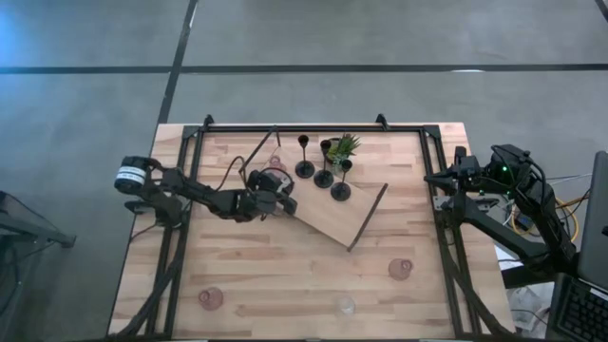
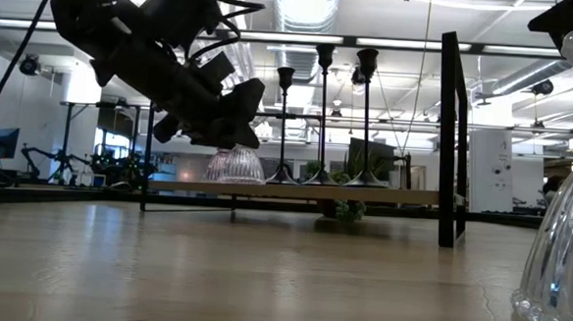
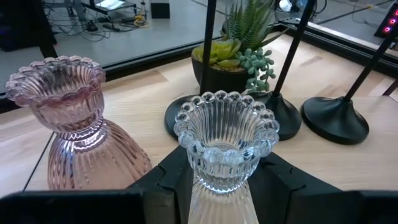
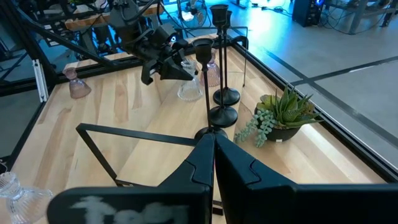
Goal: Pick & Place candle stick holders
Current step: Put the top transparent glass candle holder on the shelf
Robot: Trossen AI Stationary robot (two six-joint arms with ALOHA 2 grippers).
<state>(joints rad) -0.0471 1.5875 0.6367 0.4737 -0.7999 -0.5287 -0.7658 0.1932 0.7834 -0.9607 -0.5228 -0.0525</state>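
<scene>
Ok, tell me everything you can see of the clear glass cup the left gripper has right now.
The clear glass cup is ribbed, with a beaded scalloped rim, a narrow waist and a flared bell-shaped base. It stands upright between the fingers of the left gripper, which close on its waist. In the low view it sits at the wooden board, beside a pink glass cup of the same shape; whether its base touches the board cannot be told. The three black holders and the potted plant stand just beyond it.
</scene>
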